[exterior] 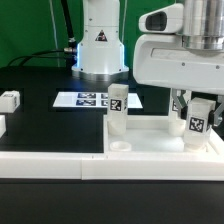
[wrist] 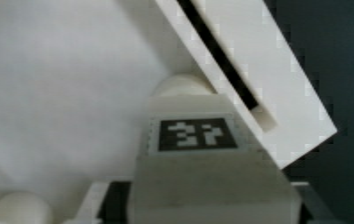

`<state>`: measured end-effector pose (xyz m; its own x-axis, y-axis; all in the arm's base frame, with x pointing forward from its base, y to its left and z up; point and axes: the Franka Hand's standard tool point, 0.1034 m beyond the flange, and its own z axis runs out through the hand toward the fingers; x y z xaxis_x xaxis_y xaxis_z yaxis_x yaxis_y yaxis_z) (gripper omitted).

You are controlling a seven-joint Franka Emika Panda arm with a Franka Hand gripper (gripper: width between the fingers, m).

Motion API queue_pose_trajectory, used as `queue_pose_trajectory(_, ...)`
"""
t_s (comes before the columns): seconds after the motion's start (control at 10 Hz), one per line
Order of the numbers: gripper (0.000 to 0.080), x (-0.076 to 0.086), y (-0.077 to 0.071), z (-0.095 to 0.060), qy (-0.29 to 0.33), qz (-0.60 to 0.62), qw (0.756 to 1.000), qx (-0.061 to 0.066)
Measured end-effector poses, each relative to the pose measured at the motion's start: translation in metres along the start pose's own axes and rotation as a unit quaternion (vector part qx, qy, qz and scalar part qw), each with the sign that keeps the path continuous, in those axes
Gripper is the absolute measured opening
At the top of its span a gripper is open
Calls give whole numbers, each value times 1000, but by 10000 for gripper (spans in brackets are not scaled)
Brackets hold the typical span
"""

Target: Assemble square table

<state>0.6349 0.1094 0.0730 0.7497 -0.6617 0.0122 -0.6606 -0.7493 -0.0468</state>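
Slab [exterior: 150, 138] holds a standing leg [exterior: 117, 108] at nine o'clock; at three, my end effector [exterior: 197, 114] clamps the second leg [exterior: 197, 126].

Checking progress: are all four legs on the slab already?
No: at least one leg lies loose on the black table, apart from the slab.

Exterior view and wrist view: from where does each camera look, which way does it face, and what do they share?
Exterior view: off the arm, low and in front, facing the robot base across the square table slab, a standing leg and the marker board; base and gripper show.
Wrist view: on the wrist, looking along the gripper at the tag on the held leg and the slab's rim; of the robot, only dim gripper parts beside the leg.
Shared: the held leg and the slab.
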Motion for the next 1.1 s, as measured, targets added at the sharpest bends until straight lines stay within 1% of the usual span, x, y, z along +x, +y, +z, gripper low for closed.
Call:
queue_pose_trajectory(0.1, 292, 0, 0, 1, 0, 70, 998, -1)
queue_pose_trajectory(0.3, 292, -3, -1, 1, -1, 195, 981, -1)
queue_pose_trajectory(0.4, 292, -3, 0, 1, -3, 291, 957, -1)
queue_pose_trajectory(0.5, 292, -4, 0, 2, -13, 387, 922, 4)
queue_pose_trajectory(0.6, 292, -5, -2, 2, -30, 462, 886, 11)
queue_pose_trajectory(0.7, 292, -6, -3, 2, -36, 512, 858, 17)
queue_pose_trajectory(0.8, 292, -8, -4, 2, -36, 552, 833, 26)
queue_pose_trajectory(0.9, 292, -8, -4, 2, -36, 553, 832, 26)
queue_pose_trajectory(1.0, 292, -8, -4, 3, -36, 546, 836, 26)
queue_pose_trajectory(1.1, 493, -8, -4, 3, -36, 537, 842, 26)
